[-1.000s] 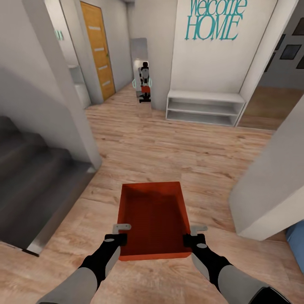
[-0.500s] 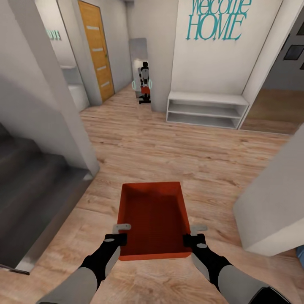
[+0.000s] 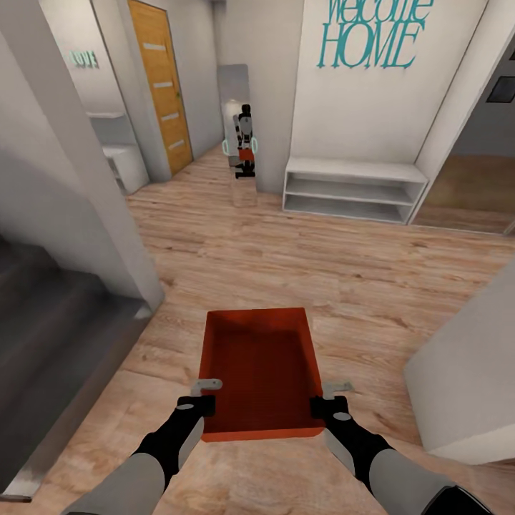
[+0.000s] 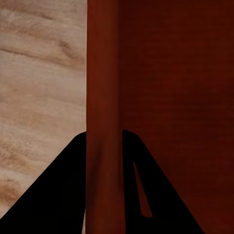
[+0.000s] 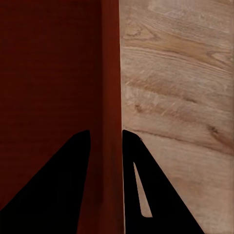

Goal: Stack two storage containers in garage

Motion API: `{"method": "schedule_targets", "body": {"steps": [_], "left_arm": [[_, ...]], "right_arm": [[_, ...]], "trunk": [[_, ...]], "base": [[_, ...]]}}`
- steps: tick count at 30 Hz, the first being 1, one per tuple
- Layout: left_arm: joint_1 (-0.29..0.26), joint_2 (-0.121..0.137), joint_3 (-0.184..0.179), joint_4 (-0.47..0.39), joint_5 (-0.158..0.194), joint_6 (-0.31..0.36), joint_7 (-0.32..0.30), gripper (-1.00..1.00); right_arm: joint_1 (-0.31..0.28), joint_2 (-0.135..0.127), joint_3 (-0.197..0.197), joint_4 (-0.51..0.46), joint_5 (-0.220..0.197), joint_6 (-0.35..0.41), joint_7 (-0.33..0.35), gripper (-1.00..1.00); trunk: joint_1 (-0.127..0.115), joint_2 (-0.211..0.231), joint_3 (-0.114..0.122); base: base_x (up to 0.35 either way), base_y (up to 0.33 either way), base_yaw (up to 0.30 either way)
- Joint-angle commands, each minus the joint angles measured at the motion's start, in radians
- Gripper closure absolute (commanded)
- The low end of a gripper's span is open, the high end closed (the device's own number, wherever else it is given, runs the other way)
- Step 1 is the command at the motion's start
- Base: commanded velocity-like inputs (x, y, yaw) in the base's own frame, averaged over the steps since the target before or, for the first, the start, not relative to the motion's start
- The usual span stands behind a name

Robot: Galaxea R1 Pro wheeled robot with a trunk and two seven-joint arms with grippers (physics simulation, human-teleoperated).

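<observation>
I carry one orange-red storage container [image 3: 261,368], open-topped and empty, level above a light wood-plank floor. My left gripper [image 3: 202,398] is shut on its left wall and my right gripper [image 3: 325,399] is shut on its right wall. In the left wrist view the black fingers [image 4: 63,190] straddle the container wall [image 4: 102,97]. The right wrist view has the same grip, fingers [image 5: 63,185] either side of the wall [image 5: 111,73]. An oak door with frosted strips [image 3: 161,89] stands at the far left of the hallway.
A white low shelf unit [image 3: 350,187] stands against the wall with teal "Welcome HOME" lettering [image 3: 368,32]. A mirror [image 3: 241,118] ahead reflects me. Dark stairs [image 3: 50,336] rise at the left behind a white wall corner [image 3: 107,214]. Another white wall block [image 3: 472,372] juts in at the right.
The view has shifted as I roll forward: the stairs and left wall slid left, the right wall block slid right and down. The container stays held the same way.
</observation>
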Motion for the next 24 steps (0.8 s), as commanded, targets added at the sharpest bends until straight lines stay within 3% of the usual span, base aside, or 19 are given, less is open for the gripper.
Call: {"method": "schedule_targets", "body": {"steps": [1,24], "left_arm": [[0.0,0.019,-0.02,0.01,0.029,0.005,0.011,1.0],[0.0,0.019,-0.02,0.01,0.027,0.005,0.011,1.0]], "right_arm": [[-0.002,-0.005,-0.004,-0.005,0.004,-0.013,-0.008,1.0],[-0.002,-0.005,-0.004,-0.005,0.004,-0.013,-0.008,1.0]], "trunk": [[0.001,-0.001,-0.001],[0.001,-0.001,-0.001]], "base": [[0.323,0.0,0.0],[0.323,0.0,0.0]]}}
